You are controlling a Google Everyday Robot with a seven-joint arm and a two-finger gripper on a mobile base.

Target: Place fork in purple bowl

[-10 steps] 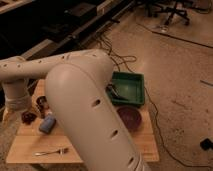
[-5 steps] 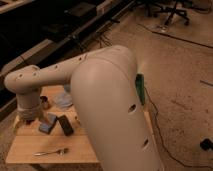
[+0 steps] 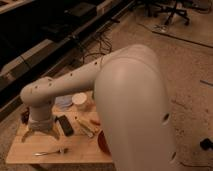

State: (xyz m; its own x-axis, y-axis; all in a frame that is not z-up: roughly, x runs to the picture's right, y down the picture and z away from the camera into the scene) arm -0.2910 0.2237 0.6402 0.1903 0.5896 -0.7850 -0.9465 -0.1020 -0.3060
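Observation:
The fork, thin and silvery, lies flat near the front left edge of the wooden table. My gripper hangs from the white arm just behind and above the fork. Its fingers are spread open with nothing between them. The arm's bulky white link fills the right half of the view and covers the right side of the table. The purple bowl is hidden.
A reddish bowl rim peeks out at the arm's edge. Behind the gripper are a dark flat block, a pale stick-like utensil, a white cup and a bluish item. Cables cross the floor behind.
The gripper has come down and forward from the back left of the table to just behind the fork. The arm's big link has swung to cover more of the right side.

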